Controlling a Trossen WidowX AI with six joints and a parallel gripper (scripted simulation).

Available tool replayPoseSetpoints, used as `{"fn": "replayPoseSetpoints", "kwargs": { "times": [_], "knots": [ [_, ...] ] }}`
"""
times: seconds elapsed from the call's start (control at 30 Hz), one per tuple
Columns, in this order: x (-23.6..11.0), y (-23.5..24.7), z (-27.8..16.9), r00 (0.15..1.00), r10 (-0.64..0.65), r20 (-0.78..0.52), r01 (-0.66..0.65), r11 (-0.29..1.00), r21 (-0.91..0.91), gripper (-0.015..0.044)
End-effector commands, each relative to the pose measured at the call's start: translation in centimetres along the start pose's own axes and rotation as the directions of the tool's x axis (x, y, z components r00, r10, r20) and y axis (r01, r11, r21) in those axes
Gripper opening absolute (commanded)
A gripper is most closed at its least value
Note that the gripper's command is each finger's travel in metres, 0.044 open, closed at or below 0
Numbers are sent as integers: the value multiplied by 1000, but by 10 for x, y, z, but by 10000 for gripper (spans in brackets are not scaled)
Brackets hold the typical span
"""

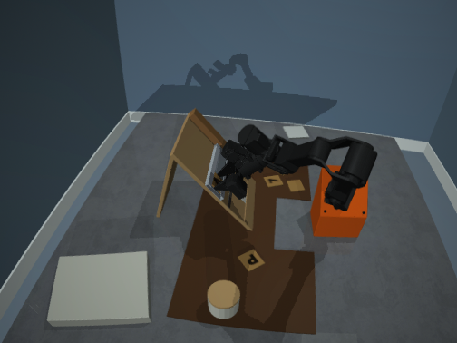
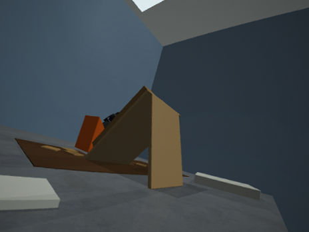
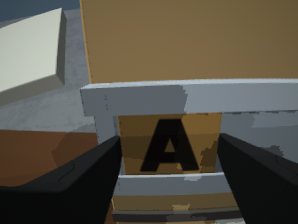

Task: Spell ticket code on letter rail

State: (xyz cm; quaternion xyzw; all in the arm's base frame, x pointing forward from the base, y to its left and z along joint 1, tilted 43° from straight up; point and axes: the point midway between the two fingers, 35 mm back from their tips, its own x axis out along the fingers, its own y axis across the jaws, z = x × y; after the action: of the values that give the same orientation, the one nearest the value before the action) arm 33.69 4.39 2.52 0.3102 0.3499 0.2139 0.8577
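My gripper is shut on the A tile, one finger on each side. The tile lies upright-reading between the upper and lower lips of the grey rail, near its left end in the wrist view. A bit of rail shows left of the tile, and bare rail to its right. The rail is on the sloping wooden board. A P tile lies on the brown mat. Another marked tile and a tile with no readable letter lie behind. No ticket code is readable.
A round pale tub with a wooden top stands on the mat's front part. A thick pale slab lies at the left front. The orange base stands at the right. A small white piece lies at the back.
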Motion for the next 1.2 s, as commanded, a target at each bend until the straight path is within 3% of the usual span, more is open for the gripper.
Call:
{"fn": "replayPoseSetpoints", "kwargs": {
  "times": [0.0, 1.17],
  "knots": [
    [1, -3, 0, 1000, 4, -2, -4, 1000, -5, 0],
    [1, -23, 1, 1000, 3, -2, -3, 1000, -6, 0]
  ]
}}
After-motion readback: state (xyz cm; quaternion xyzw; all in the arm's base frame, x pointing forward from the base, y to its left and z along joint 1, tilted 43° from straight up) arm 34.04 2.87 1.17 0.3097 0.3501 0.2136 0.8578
